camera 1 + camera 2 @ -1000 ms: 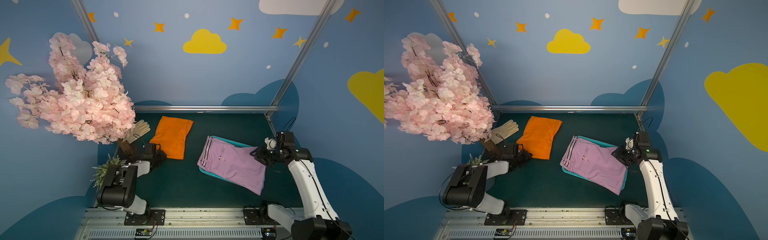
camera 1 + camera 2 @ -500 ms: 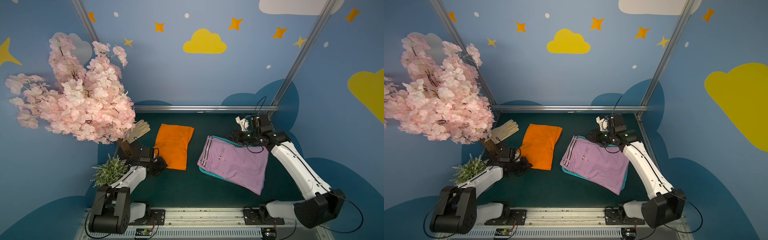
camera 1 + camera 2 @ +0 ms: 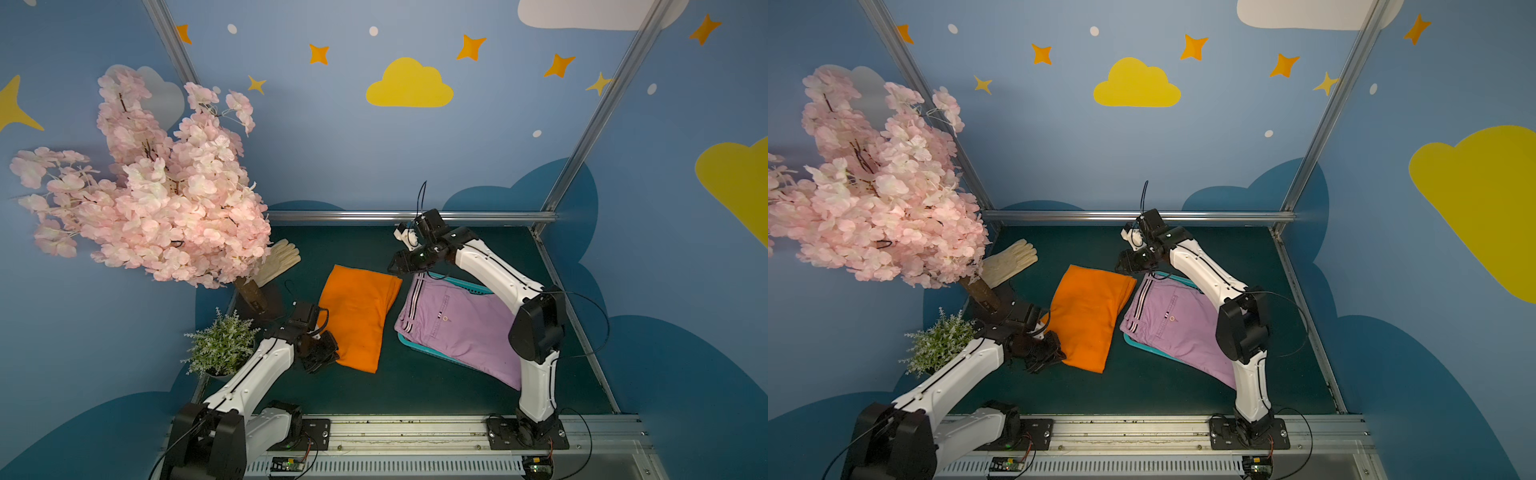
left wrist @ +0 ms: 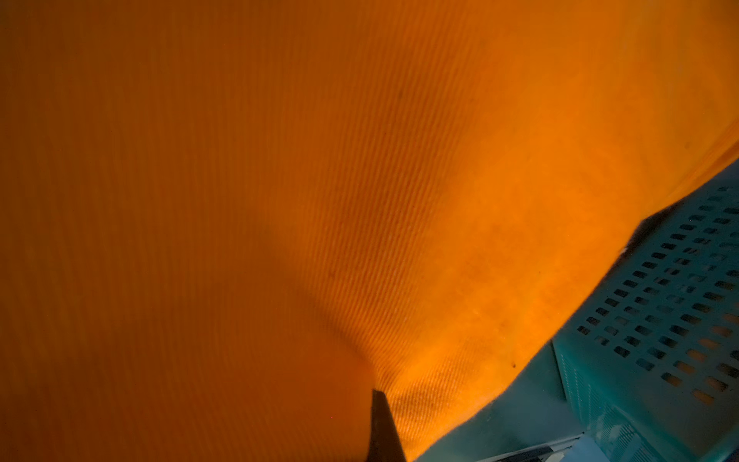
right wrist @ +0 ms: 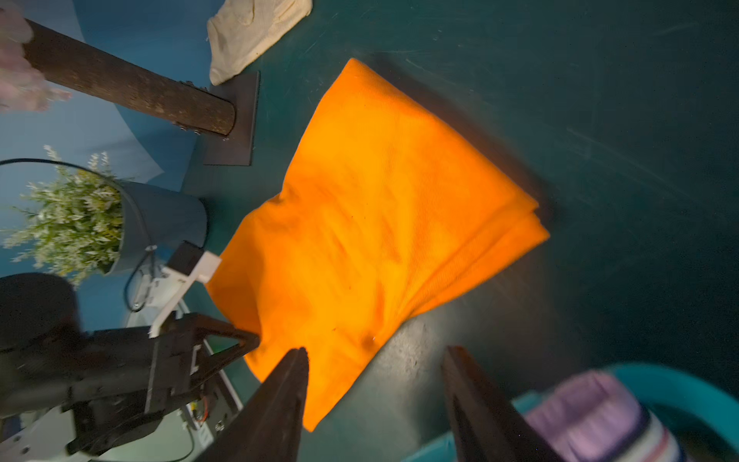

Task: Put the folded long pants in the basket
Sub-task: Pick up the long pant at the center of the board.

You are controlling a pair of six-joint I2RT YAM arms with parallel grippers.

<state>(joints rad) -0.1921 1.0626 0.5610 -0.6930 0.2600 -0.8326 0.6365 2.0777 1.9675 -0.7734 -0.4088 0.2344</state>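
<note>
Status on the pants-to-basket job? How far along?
Done: lilac pants lie on the basket, overhanging its rim. In hand: left gripper is shut on a corner of the orange pants; right gripper hangs open by the far corner. Left: lift the orange pants into the basket.

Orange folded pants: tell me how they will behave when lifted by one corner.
Likely floppy: the orange pants sag and pucker near the left gripper pinching their edge. The folded layers, loose at the far corner, may slide apart. The ribbed weave probably resists slipping in the jaws.
</note>
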